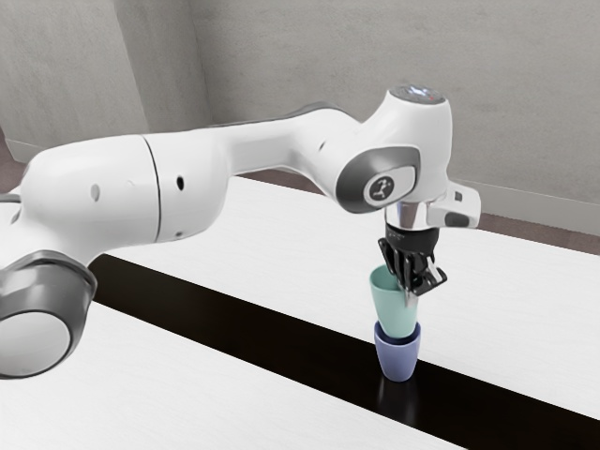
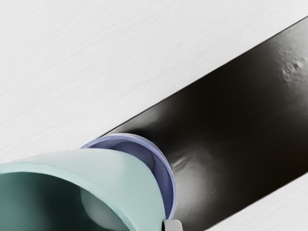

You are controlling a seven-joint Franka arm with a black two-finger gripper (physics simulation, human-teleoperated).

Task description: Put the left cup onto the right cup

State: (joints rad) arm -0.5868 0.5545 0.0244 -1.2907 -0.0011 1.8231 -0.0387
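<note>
Jaws clamped on the rim of the teal cup, which leans tilted at the mouth of the blue cup on the tabletop. Placement step appears nearly done; the next move calls for lowering the teal cup further into the blue cup, then opening and a straight lift clear.

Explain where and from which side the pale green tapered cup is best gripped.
Pinch the rim wall of the pale green tapered cup from above: its mouth opens upward and its base is only at the mouth of the lilac-blue tapered cup, with the lower sides still in view.
</note>
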